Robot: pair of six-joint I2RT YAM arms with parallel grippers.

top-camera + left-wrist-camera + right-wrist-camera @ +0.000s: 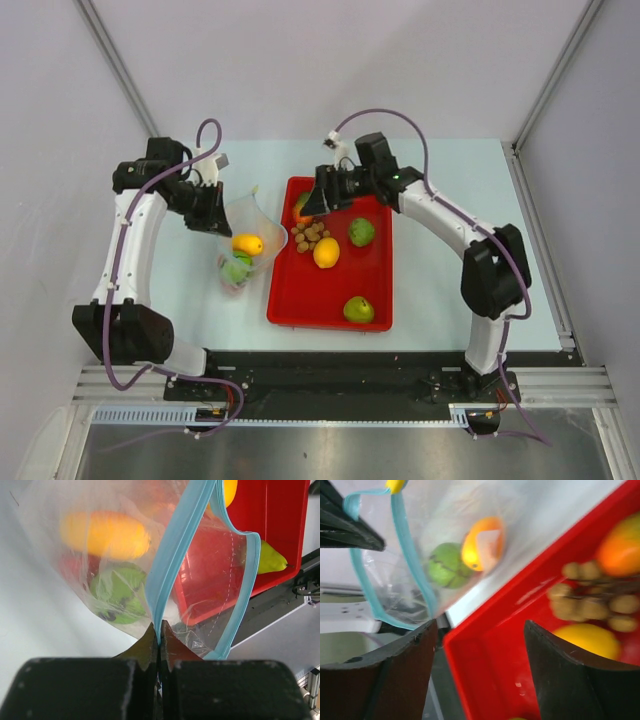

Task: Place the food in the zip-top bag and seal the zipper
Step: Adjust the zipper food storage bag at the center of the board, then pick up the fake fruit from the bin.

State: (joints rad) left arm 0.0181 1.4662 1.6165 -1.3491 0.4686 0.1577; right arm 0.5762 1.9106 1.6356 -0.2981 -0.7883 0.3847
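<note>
The left end effector (159,632) is pinched together on the light-blue zipper (167,575) of the zip-top bag (250,212). The bag is held open just beside the left wall of the red tray (300,300) on the table (430,290). Through the creased plastic a mango (247,243) and a green fruit (236,268) show plainly, while a red piece (75,567) beside them is only a blur. The right end effector (480,670) hovers over the tray's far left corner with its fingers apart and nothing between them, hiding most of a second mango (302,207). The nuts (310,235), the lemon (326,252), a round green fruit (361,232) and a pear-shaped green one (359,309) lie in the tray. In the right wrist view the nuts and lemon are smeared, and the lemon is partly hidden by a finger.
</note>
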